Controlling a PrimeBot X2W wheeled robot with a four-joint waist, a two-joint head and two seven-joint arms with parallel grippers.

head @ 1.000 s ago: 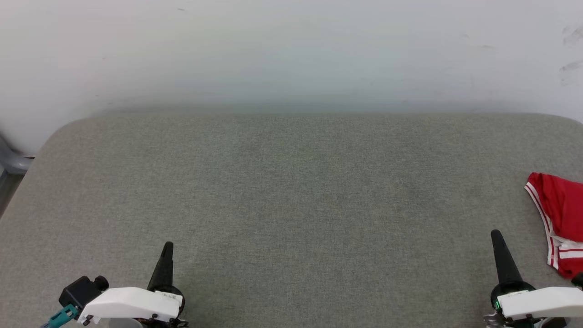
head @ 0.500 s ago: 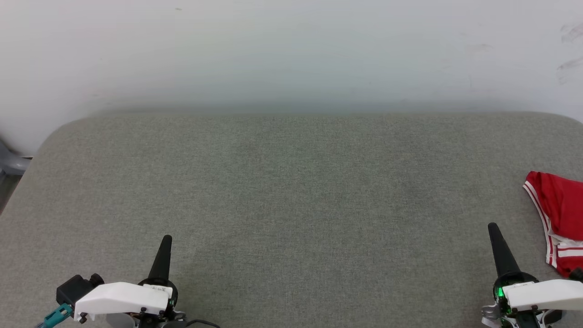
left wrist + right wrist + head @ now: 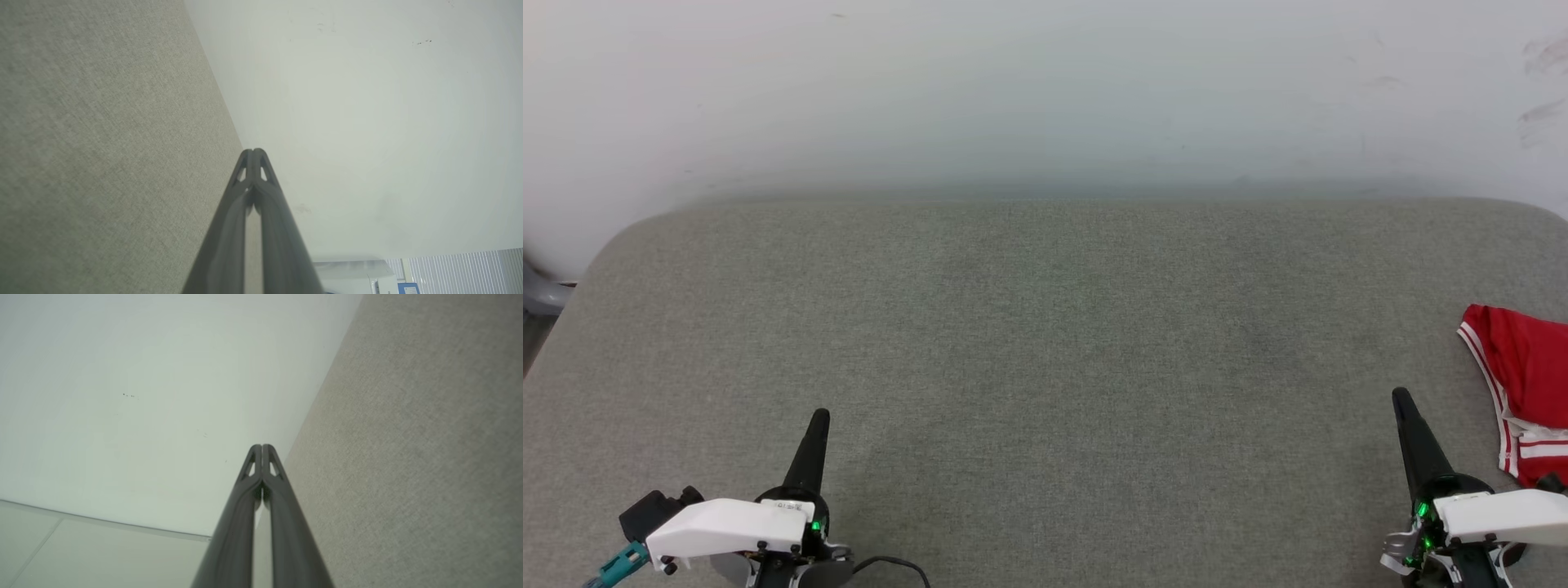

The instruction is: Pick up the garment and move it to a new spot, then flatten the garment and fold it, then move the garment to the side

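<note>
The garment (image 3: 1525,384) lies folded at the right edge of the head view, red with red-and-white striped trim and a bit of white, partly cut off by the frame. My right gripper (image 3: 1401,398) stands just left of it, apart from the cloth, fingers shut with nothing between them. My left gripper (image 3: 821,416) rests at the lower left, far from the garment, also shut and empty. In the left wrist view my left gripper (image 3: 253,151) has its fingers pressed together. The right wrist view shows my right gripper (image 3: 262,446) the same way.
A grey-green fabric table (image 3: 1045,343) with rounded far corners spreads across the head view, backed by a pale wall (image 3: 1045,90). A grey object (image 3: 539,294) sits past the table's left edge.
The head view has shifted slightly, and both grippers now sit a little higher in the picture. The garment lies as before, and both grippers stay shut.
</note>
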